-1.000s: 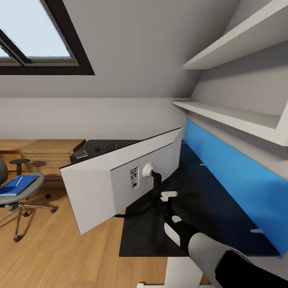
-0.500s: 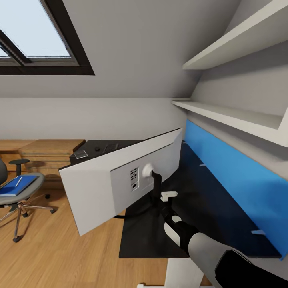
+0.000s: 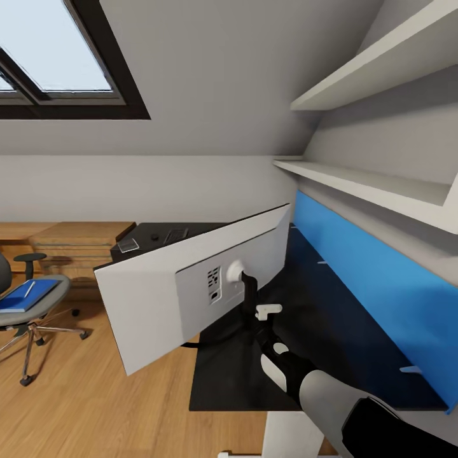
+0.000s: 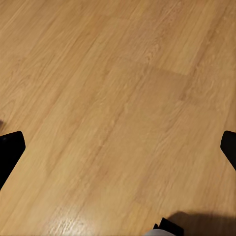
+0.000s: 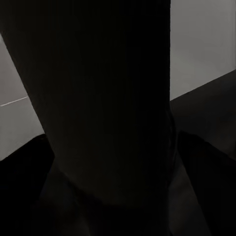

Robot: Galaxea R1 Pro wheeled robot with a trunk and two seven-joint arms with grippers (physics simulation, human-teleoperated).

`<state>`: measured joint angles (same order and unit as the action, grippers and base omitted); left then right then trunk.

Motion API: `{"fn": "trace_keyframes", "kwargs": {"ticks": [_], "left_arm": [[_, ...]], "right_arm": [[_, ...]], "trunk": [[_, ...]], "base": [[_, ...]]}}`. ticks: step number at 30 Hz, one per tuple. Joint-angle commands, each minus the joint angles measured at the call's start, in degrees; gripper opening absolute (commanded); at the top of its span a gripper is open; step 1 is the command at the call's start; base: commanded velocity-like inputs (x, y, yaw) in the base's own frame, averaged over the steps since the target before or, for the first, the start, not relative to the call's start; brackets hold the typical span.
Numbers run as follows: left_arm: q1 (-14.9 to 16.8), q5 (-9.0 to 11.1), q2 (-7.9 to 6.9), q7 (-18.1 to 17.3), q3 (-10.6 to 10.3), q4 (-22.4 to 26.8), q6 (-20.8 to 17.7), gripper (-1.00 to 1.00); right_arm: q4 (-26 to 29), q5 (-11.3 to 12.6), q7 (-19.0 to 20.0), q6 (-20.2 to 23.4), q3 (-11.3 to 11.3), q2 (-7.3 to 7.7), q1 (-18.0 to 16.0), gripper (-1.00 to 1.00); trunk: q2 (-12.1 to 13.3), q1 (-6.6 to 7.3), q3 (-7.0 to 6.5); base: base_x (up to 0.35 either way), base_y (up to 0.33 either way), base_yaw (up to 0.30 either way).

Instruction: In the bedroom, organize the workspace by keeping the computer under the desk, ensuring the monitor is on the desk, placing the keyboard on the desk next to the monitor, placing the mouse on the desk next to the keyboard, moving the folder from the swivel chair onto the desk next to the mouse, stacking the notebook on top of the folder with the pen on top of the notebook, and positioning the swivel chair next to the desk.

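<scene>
Three head frames, almost no change: the monitor (image 3: 191,292) has its pale back to the camera, tilted, with the left end hanging out past the desk (image 3: 331,318) edge over the floor; versus a second ago that left edge sits a hair further left, nothing else moves. Right gripper (image 3: 253,318) is at the black stand behind the screen, looks clamped on the stand post, arm reaches in from lower right. Means monitor placement is in hand but barely advancing, probably a slow rotate or settle. Chair (image 3: 28,299) stands well left of the desk on the wood floor, folder (image 3: 27,294) lies on its seat with the pen (image 3: 28,287) on top, same as before, untouched. Keyboard (image 3: 175,235) and mouse (image 3: 154,237) lie on the far desk wing, past the monitor's top edge; small clear thing beside them, can't tell what. Blue wall panel runs along the desk's right side, white shelves above

Left wrist: bare wood floor, two dark fingertips (image 4: 10,147) far apart at the frame edges, so left claw is spread and holding nothing

Right wrist: dark post of the monitor (image 5: 103,98) up close, base below it, grey beyond; dark fingers visible either side of the post, grip judged from head view

Folder, pen, chair steps not yet done
</scene>
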<state>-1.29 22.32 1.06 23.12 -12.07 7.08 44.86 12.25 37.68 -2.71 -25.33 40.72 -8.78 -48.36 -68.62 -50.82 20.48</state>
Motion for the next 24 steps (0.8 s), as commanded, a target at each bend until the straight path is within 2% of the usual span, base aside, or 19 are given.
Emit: {"fn": "trace_keyframes", "kwargs": {"ticks": [1,24], "left_arm": [[-0.03,0.35,-0.01,0.35,-0.5,0.13,0.05,1.0],[-0.03,0.35,0.0,0.34,-0.55,0.13,0.03,1.0]], "right_arm": [[-0.03,0.37,-0.25,-0.18,0.38,-0.01,-0.06,-1.0],[-0.03,0.38,-0.27,-0.25,0.33,0.08,-0.06,-1.0]], "trunk": [[-0.04,0.0,0.05],[-0.04,0.0,0.05]], "base": [[0.0,0.0,0.0],[0.0,0.0,0.0]]}}
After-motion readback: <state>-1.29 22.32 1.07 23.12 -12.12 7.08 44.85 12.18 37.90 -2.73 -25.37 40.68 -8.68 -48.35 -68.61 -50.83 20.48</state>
